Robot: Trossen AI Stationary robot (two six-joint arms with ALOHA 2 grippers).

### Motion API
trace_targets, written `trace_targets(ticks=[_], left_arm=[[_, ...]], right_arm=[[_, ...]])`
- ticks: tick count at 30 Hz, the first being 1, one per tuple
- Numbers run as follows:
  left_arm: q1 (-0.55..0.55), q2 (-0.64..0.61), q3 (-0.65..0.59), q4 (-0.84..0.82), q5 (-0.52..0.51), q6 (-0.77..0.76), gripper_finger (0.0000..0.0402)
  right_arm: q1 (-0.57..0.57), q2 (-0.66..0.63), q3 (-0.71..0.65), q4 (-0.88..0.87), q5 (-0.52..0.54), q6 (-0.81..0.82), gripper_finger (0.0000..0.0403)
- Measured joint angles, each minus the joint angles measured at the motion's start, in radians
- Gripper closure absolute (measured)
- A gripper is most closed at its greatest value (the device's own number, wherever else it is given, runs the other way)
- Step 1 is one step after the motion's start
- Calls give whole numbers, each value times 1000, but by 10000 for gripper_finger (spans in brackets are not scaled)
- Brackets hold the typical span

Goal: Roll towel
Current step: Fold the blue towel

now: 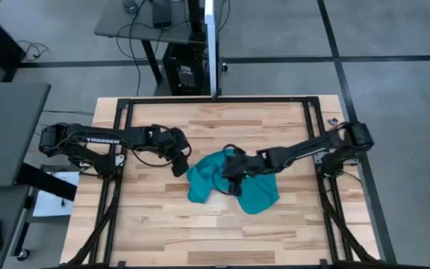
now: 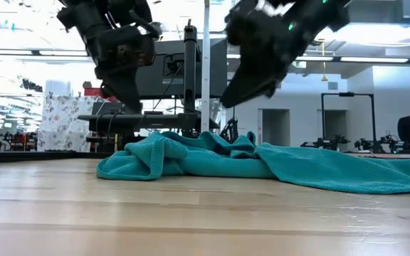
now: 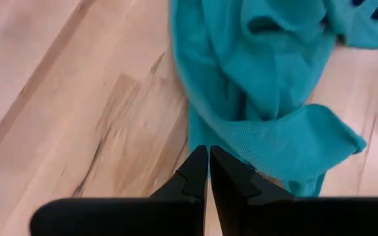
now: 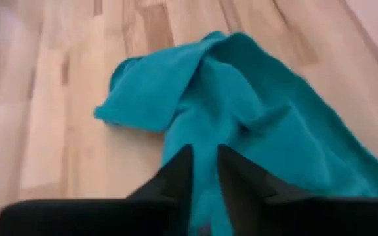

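Towel lies crumpled on table; left pincer clenched, right pincer slightly parted above it.

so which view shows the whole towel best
The high view: it looks straight down on the towel, a crumpled heap on the table, most edges visible. The low view shows only its bunched side profile. The left wrist view shows one end, the right wrist view a folded part; both crop it.

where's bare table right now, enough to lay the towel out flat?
Free: the wide wood strip nearer than the towel, and the far strip behind it. Crowded: the middle, where the towel lies bunched between the left gripper and right gripper.
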Motion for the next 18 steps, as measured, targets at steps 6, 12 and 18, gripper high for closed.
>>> trace_targets(ticks=[6, 12, 18], left_arm=[[0, 0, 0, -60, 2, 7, 400], [0, 0, 0, -68, 3, 55, 400], [0, 0, 0, -69, 4, 76, 400]], right_arm=[[-11, 67, 85, -62, 220, -6, 185], [-8, 119, 126, -72, 294, -37, 140], [3, 146, 127, -159, 355, 30, 139]])
